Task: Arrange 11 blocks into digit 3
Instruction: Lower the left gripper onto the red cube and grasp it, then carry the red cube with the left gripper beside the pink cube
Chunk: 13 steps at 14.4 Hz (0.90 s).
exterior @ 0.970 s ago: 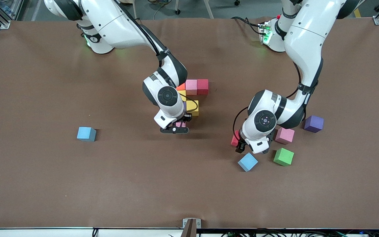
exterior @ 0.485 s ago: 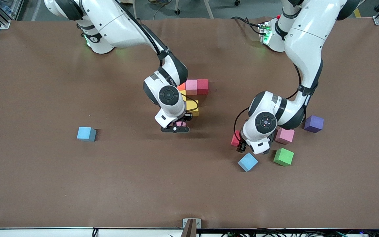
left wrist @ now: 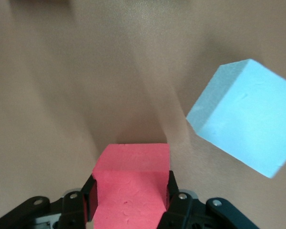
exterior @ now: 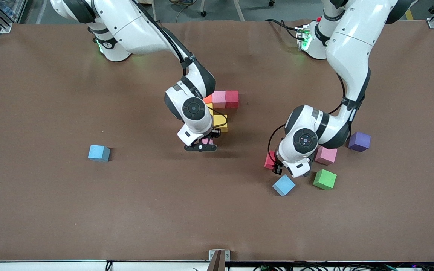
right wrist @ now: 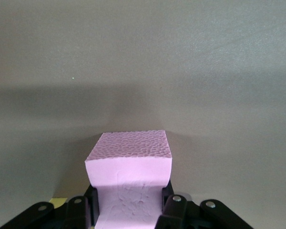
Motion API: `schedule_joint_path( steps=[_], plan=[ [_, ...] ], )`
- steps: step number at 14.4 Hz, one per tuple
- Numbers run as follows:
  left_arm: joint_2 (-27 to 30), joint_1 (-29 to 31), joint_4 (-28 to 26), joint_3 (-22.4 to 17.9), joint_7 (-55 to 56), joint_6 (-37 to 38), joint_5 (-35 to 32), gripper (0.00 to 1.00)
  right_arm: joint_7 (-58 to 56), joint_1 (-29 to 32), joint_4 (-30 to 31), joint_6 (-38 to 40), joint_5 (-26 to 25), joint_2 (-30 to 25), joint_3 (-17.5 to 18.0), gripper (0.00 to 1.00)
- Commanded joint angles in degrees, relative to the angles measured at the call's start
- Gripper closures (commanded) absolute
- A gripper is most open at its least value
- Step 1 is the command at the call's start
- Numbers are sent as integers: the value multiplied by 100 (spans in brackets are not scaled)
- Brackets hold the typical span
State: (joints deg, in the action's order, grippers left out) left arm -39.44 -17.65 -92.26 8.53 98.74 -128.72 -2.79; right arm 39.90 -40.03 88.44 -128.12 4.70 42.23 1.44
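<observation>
Clock convention: front view, with 12 o'clock pointing at the arm bases.

- A lone light blue block (exterior: 98, 153) sits toward the right arm's end of the table (exterior: 51, 210), well apart from everything else.
- Your right pincer (exterior: 201, 146) is low over mid-table, clenched on a lilac-pink block (exterior: 206, 141). In the right wrist view the fingers (right wrist: 169, 202) press both side faces of that block (right wrist: 129, 179). Whether it touches the table cannot be told.
- At 12 to 1 o'clock of that pincer stands the started digit 3.
  - Its row farthest from the camera reads orange block (exterior: 208, 99), pink block (exterior: 219, 99), red block (exterior: 232, 98), touching one another.
  - A yellow block (exterior: 210, 109) sits just nearer, and a second yellow block (exterior: 220, 123) lies at 5 o'clock of it.
  - The right arm's wrist hides the rest.
- Your left pincer (exterior: 276, 167) is low over the table toward the left arm's end, gripping a second red block (exterior: 269, 160). The left wrist view shows this block (left wrist: 131, 191) pinched between both fingers (left wrist: 174, 200).
- Another light blue block (exterior: 283, 184), turned askew, lies at 5 o'clock of this pincer, close but apart; it also appears in the left wrist view (left wrist: 243, 138).
- The green cube (exterior: 324, 179) is between 3 and 4 o'clock of the pincer.
- A loose pink block (exterior: 326, 155) is at 12 o'clock of the green one.
- A purple block (exterior: 359, 141) is at about 2 o'clock of that pink one.
</observation>
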Motion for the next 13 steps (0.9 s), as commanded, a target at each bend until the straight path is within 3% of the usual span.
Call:
schedule_joint_path(
  steps=[1,3,8,13],
  plan=[
    [314,-54,-64,44,373,294,112,78,115,-93,-64,59,-31,101,-39,100],
    [350,-28,-82,306,672,374,121,70,97,-93,-55,68,-39,84,-39,99],
    [437,-2,-362,641,1744,366,112,73,79,-93,-64,86,-92,83,-30,100],
    [735,-19,-1056,800,2632,138,112,72,132,-111,-55,86,-75,75,-3,99]
  ],
)
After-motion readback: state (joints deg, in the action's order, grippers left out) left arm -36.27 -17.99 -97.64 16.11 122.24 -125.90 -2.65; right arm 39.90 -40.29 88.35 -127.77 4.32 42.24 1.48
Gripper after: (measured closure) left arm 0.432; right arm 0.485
